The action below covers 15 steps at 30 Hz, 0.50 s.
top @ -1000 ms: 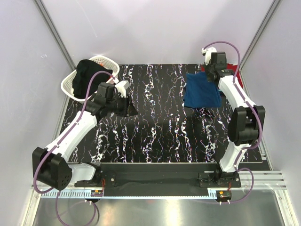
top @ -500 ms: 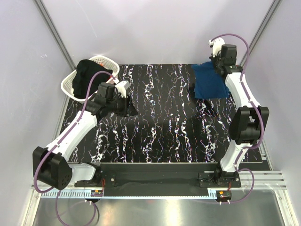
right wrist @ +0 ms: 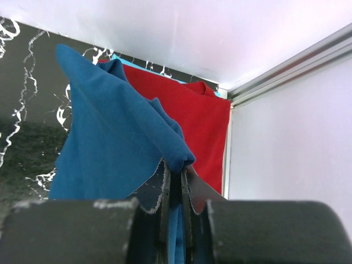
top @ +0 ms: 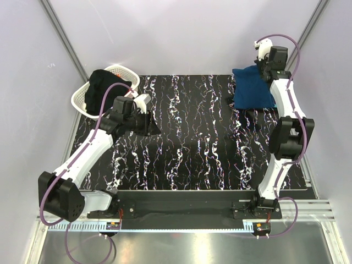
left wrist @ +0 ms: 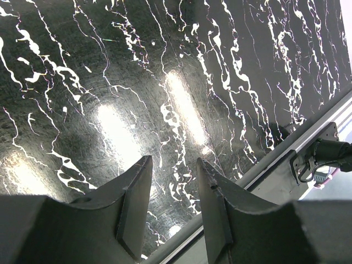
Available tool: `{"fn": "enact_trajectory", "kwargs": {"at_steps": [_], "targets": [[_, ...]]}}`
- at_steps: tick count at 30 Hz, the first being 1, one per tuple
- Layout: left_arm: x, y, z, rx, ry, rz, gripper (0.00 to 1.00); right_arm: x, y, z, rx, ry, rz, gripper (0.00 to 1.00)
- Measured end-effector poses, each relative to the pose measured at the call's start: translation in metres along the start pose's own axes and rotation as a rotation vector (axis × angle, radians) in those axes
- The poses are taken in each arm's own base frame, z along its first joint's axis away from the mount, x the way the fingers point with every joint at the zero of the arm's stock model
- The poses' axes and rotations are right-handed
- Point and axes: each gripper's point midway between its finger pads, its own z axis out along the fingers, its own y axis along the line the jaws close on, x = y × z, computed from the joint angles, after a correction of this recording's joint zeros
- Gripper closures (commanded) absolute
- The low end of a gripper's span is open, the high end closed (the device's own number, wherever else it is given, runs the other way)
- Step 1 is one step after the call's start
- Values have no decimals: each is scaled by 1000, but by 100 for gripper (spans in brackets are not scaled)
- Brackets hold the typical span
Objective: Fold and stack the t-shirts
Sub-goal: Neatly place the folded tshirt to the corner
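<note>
Right gripper [right wrist: 177, 180] clamped on a bunched fold of the blue t-shirt [top: 253, 88], far right corner of the table [top: 187, 143].
The cloth is soft, light and limp, draping below the pinch over the red t-shirt [right wrist: 195, 121]. It will likely sag and unfold, so best taken at a folded edge or corner. Left gripper [left wrist: 173, 168] is part open and holds nothing, hovering over bare table. A dark t-shirt [top: 104, 88] sits in the white basket [top: 81, 100], far left.
</note>
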Motion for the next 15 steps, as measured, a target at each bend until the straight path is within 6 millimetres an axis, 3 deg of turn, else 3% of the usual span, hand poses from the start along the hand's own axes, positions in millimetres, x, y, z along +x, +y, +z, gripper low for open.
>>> {"fn": "enact_trajectory", "kwargs": {"at_steps": [8, 15], "targets": [[0, 2, 1, 0, 5, -7, 57, 13, -17, 28, -11, 10, 2, 100], [1, 11, 4, -15, 14, -28, 57, 2, -41, 40, 2, -40, 1, 100]]}}
